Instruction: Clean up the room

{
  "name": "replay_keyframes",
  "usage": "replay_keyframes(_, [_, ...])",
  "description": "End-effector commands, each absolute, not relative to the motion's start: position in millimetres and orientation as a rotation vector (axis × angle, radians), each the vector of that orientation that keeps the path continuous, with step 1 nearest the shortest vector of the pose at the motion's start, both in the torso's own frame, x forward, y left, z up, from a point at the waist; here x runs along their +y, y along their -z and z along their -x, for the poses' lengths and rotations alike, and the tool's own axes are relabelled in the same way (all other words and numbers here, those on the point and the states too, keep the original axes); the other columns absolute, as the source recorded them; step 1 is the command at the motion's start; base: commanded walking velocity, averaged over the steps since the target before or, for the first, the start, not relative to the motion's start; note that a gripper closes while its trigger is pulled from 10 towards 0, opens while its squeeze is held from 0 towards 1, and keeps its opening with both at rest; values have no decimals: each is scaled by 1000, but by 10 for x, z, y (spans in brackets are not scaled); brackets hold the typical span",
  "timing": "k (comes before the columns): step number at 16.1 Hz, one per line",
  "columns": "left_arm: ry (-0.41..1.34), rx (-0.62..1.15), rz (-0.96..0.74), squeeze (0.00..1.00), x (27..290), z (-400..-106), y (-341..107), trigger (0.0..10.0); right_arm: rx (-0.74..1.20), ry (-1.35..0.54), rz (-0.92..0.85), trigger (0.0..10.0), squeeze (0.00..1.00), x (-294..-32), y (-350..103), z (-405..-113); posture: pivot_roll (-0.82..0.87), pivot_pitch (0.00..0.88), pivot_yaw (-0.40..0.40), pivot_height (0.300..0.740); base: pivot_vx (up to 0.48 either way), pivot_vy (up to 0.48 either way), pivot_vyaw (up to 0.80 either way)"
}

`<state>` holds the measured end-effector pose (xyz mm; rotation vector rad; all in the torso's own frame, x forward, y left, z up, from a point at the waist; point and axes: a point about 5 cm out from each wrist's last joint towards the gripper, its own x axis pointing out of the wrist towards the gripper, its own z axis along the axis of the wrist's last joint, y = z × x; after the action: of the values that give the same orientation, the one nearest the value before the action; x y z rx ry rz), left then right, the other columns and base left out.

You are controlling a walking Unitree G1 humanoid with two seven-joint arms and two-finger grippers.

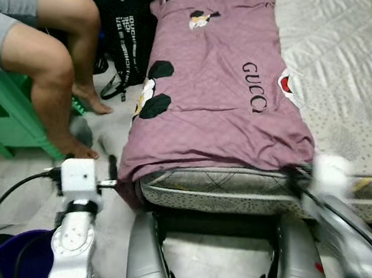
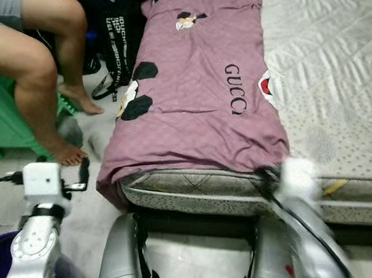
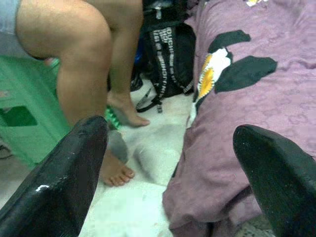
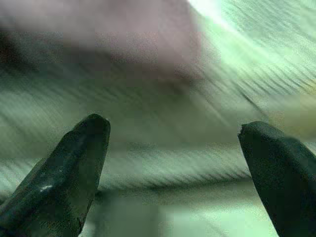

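Pale floor is seen beside a low mattress [image 1: 247, 186], and the purple blanket [image 1: 220, 86] to be tidied is spread on it, drooping over the near end. Both the left gripper [image 3: 168, 163] and the right gripper [image 4: 173, 158] are held wide apart with nothing in them. A person's bare foot [image 1: 78, 150] could be bumped, because the left gripper is close to it.

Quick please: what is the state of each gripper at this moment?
Left gripper: open, holding nothing, near the purple blanket.
Right gripper: open, holding nothing; view blurred.
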<state>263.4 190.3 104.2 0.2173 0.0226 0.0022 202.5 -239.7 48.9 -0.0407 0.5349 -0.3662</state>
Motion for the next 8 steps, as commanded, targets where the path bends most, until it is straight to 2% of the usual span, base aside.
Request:
replay_keyframes(1, [2, 25, -214, 0, 1894, -2650, -1030, 10000, 591, 332, 103, 10000, 0, -2405, -485, -1760, 50, 93, 52, 508, 0, 0, 0])
replay_keyframes(3, [3, 22, -208, 0, 1881, -2667, -1027, 10000, 682, 355, 155, 10000, 0, -2539, -410, -1425, 37, 88, 50, 508, 0, 0, 0])
replay_keyframes(5, [2, 21, -199, 0, 1865, -2693, -1020, 10000, 672, 396, 138, 10000, 0, -2635, -423, -1419, 27, 83, 54, 508, 0, 0, 0])
replay_keyframes(7, [5, 18, -192, 0, 1843, -2720, -1014, 10000, 536, 347, 2, 10000, 0, -2559, -595, -1789, 27, 73, 56, 508, 0, 0, 0])
replay_keyframes(8, [5, 17, -185, 0, 1839, -2739, -1013, 10000, 477, 210, -186, 10000, 0, -2329, -734, -2164, 25, 62, 57, 508, 0, 0, 0])
